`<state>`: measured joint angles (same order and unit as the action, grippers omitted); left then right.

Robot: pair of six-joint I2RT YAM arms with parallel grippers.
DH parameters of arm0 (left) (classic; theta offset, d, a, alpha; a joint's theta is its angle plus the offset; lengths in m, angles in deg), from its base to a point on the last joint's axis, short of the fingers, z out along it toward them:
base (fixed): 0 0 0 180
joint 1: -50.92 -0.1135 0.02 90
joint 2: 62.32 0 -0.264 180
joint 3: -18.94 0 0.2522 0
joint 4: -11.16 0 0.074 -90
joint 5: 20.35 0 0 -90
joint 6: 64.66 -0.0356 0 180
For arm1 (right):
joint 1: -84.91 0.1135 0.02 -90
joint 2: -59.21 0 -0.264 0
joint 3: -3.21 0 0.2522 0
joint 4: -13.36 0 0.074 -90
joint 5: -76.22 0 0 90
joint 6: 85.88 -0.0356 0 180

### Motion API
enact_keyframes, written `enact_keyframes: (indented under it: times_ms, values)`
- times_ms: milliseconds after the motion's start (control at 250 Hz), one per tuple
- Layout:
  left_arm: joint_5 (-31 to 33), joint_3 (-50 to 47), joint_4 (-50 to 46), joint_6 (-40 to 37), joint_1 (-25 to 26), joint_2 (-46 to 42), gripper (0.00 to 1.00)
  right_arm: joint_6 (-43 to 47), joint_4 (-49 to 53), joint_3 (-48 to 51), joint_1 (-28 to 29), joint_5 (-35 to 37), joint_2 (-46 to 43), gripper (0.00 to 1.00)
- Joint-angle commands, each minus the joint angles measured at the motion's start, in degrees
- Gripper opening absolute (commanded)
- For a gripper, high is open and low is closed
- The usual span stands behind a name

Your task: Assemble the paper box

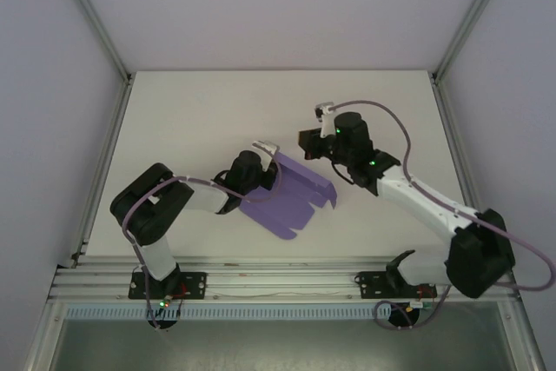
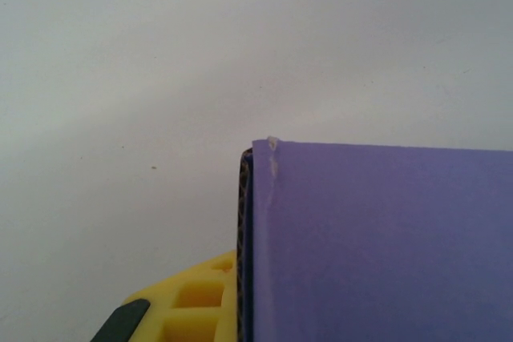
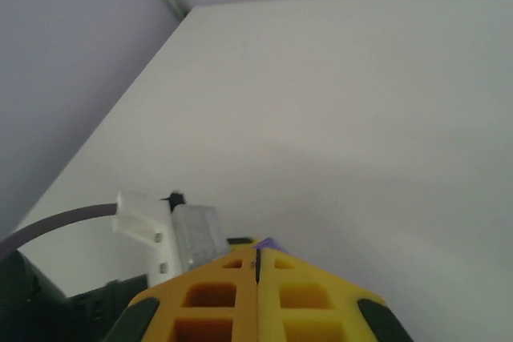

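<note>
The paper box (image 1: 291, 199) is a purple die-cut sheet lying mid-table, its far panel tilted up along a crease and small flaps on its right edge. My left gripper (image 1: 271, 169) is shut on the sheet's far left corner. In the left wrist view the purple card (image 2: 385, 246) stands flat against the yellow finger (image 2: 200, 302) and hides the other finger. My right gripper (image 1: 308, 142) hovers just beyond the sheet's far edge, shut (image 3: 257, 258). A purple sliver (image 3: 269, 243) peeks past its fingertips, but none shows between them.
The white table (image 1: 191, 110) is bordered by aluminium frame rails (image 1: 104, 145) and pale walls on three sides. The left arm's white and grey wrist camera mount (image 3: 172, 234) sits close to the left of my right fingers. Purple cables loop over both arms.
</note>
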<state>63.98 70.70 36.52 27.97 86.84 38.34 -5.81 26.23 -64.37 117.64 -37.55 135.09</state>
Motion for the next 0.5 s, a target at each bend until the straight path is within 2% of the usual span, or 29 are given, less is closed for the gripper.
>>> enact_keyframes:
  times_ms: [0, 244, 496]
  values:
    - [0.0, 0.7, -0.9, -1.6, 0.7, 1.6, 0.00, -1.9, 6.5, -2.1, 0.1, -7.9, 4.8, 0.01]
    - [0.5, 0.8, -1.7, -2.2, 1.3, 1.8, 0.00, -3.4, 1.5, -2.1, 0.1, -14.6, 13.6, 0.00]
    - [1.0, 0.4, -2.0, -1.9, 1.5, 1.9, 0.02, 0.8, 7.2, -4.1, 0.1, -12.0, 21.3, 0.00]
